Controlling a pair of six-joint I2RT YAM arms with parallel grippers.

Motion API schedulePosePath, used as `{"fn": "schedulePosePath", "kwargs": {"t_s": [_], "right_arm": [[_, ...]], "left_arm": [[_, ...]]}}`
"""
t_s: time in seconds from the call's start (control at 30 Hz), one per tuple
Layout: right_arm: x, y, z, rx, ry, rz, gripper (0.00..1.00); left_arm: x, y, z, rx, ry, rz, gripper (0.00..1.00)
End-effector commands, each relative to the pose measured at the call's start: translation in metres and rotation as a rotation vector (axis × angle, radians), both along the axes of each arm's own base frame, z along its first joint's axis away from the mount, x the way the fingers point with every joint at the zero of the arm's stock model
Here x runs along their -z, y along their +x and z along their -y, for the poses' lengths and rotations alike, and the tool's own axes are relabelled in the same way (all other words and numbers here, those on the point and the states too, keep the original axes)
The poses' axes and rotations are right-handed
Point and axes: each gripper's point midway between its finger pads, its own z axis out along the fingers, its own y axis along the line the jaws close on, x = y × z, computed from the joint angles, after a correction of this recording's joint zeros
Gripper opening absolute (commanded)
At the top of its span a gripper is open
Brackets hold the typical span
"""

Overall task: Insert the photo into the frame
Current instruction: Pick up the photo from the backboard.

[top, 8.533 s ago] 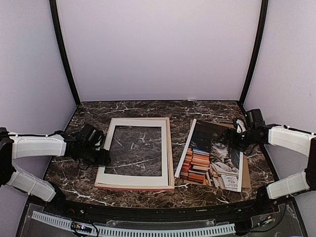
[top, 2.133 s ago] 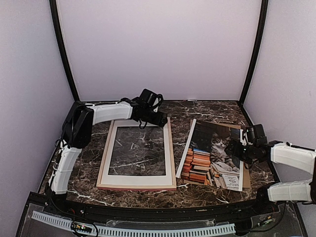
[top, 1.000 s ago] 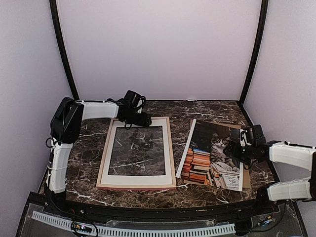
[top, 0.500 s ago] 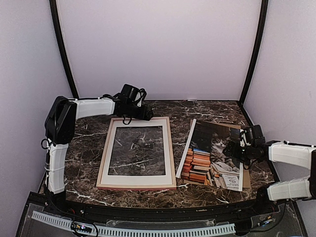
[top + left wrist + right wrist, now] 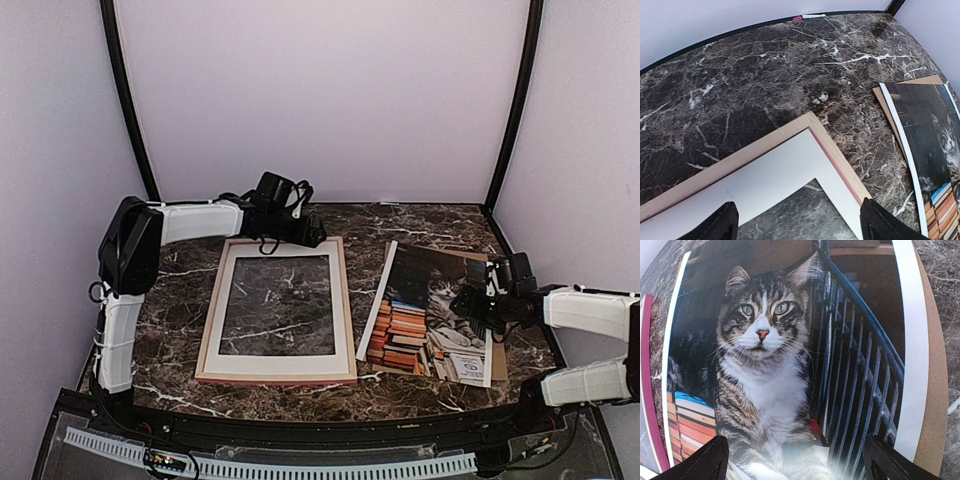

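The frame (image 5: pixel 343 300) lies flat left of centre, pale wood side up, with a pink strip along its edge and a white mat inside. My left gripper (image 5: pixel 316 238) hovers open over the frame's far right corner; in the left wrist view the frame (image 5: pixel 755 152) runs between the spread fingertips of the gripper (image 5: pixel 802 232). The photo (image 5: pixel 420 320) of a tabby cat and books lies face up on the right. My right gripper (image 5: pixel 478 300) is low over its right half, open, with the photo (image 5: pixel 765 365) filling the view between the gripper's (image 5: pixel 797 465) fingers. Neither holds anything.
A brown cardboard backing board (image 5: pixel 498 365) lies under the photo and shows along its right and far edges (image 5: pixel 935 405). Dark marble tabletop (image 5: pixel 400 220) stretches behind both things. Pale walls and black corner posts (image 5: pixel 510 110) close in the space.
My left gripper has moved a long way from beside the frame's left edge, toward its far right corner. The right gripper has come down a little; the frame and photo have not moved.
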Motion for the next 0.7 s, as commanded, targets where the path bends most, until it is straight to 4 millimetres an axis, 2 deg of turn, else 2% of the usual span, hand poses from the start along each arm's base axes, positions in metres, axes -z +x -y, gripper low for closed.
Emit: {"fn": "schedulePosePath", "kwargs": {"t_s": [0.0,0.17,0.33,0.47,0.67], "right_arm": [[-0.002,0.001,0.003,0.014,-0.005,0.011,0.95],[-0.002,-0.001,0.021,0.073,-0.088,0.0,0.95],[-0.017,0.0,0.035,0.126,-0.142,0.041,0.95],[-0.022,-0.002,0.042,0.158,-0.151,0.051,0.95],[-0.02,-0.006,0.047,0.19,-0.142,0.047,0.95]], "left_arm": [[-0.024,-0.019,0.038,0.09,-0.047,0.02,0.87],[-0.037,-0.063,0.09,0.19,-0.082,0.002,0.87],[-0.028,-0.106,0.124,0.247,-0.105,-0.049,0.86],[-0.016,-0.127,0.139,0.27,-0.109,-0.079,0.84],[0.012,-0.146,0.147,0.268,-0.082,-0.143,0.81]]}}
